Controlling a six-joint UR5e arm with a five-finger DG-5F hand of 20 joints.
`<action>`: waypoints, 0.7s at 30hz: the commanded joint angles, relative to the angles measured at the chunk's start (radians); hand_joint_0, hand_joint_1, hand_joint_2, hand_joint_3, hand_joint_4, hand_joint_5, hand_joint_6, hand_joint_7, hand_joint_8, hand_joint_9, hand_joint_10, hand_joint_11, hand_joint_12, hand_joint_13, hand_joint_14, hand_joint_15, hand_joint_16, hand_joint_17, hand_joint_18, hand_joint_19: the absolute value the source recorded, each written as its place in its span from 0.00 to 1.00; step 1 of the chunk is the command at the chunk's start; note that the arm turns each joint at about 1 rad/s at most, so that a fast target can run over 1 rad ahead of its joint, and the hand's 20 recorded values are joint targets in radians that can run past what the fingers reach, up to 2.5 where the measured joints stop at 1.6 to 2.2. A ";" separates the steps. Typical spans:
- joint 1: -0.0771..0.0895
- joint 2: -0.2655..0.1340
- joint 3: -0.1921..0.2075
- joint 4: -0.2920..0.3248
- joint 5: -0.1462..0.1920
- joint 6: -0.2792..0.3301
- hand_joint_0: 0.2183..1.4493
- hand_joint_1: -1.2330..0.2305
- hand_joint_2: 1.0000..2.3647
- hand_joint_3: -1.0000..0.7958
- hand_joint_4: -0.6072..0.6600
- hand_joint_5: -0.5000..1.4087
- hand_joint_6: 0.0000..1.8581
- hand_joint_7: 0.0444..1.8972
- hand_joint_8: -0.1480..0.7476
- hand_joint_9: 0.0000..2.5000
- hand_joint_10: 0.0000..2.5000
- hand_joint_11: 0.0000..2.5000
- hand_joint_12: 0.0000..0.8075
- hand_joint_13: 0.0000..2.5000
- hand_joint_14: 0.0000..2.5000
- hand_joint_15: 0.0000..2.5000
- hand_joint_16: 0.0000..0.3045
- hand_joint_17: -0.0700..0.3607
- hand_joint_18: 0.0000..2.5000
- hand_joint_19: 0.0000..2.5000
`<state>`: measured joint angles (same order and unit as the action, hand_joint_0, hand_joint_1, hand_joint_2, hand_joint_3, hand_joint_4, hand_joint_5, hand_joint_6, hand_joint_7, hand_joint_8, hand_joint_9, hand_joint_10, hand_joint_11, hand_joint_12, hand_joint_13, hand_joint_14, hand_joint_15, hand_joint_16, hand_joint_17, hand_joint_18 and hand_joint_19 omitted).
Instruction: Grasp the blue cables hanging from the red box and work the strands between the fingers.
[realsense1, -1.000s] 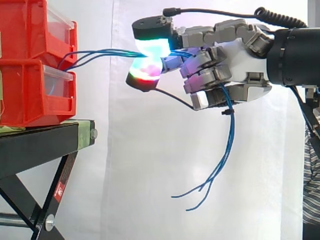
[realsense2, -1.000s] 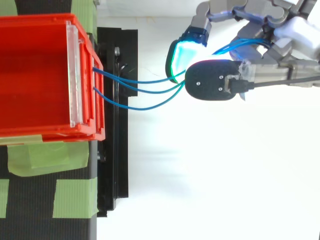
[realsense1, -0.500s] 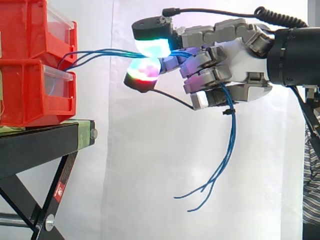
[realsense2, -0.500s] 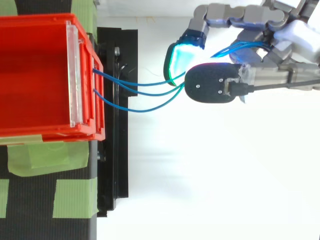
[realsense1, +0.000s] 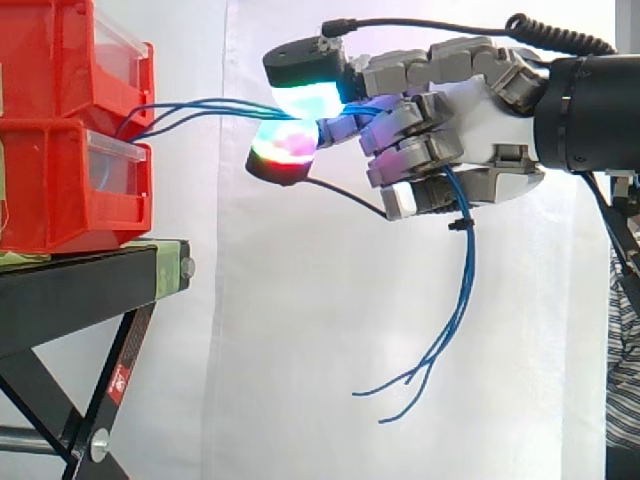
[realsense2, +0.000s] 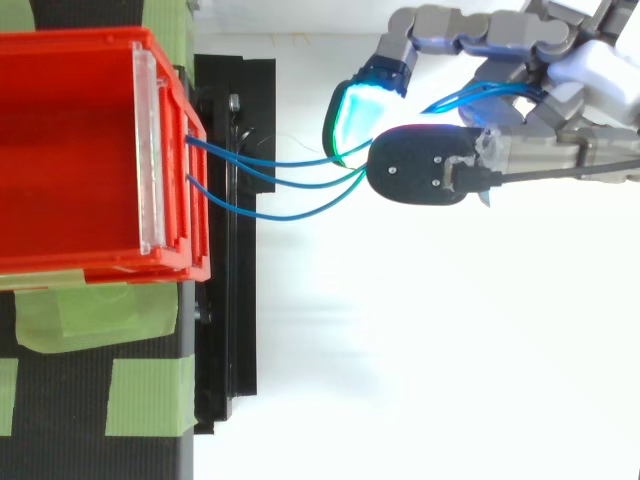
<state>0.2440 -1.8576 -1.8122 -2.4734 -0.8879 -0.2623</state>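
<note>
Several thin blue cables (realsense1: 190, 108) (realsense2: 285, 185) run from the front of the lower red bin across the gap to the hand (realsense1: 470, 110) (realsense2: 590, 85). The hand reaches in from the right at bin height. Its glowing fingertips (realsense1: 305, 98) pinch the strands between an upper pad and a lower pad (realsense1: 283, 145). Behind the pinch the cables pass through the curled fingers, are bound by a small black tie (realsense1: 458, 224), and hang down with loose ends (realsense1: 400, 395) in the air.
A second red bin (realsense1: 70, 185) sits over the lower one on a black stand (realsense1: 90, 285) with green tape patches (realsense2: 145, 395). A white curtain hangs behind. A striped sleeve of a person (realsense1: 625, 340) shows at the right edge.
The pinching fingertips have shifted slightly against each other along the strands, and the hanging cable ends have swung a little to the right. The bins have not moved.
</note>
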 joint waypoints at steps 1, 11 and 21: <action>0.000 0.000 0.001 0.001 0.000 0.000 0.67 0.38 0.00 0.75 0.71 0.54 0.01 0.72 0.70 0.70 1.00 1.00 0.73 0.78 1.00 0.64 0.84 0.61 1.00 0.23; 0.000 0.000 0.001 -0.001 0.001 0.001 0.46 0.40 0.22 0.59 0.79 0.58 0.01 0.56 0.70 0.70 1.00 1.00 0.73 0.78 1.00 0.64 0.84 0.61 1.00 0.23; 0.000 0.000 0.001 -0.002 0.001 0.005 0.68 0.38 0.00 0.75 0.68 0.57 0.01 0.71 0.70 0.70 1.00 1.00 0.73 0.78 1.00 0.64 0.84 0.61 1.00 0.23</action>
<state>0.2440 -1.8577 -1.8122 -2.4756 -0.8867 -0.2579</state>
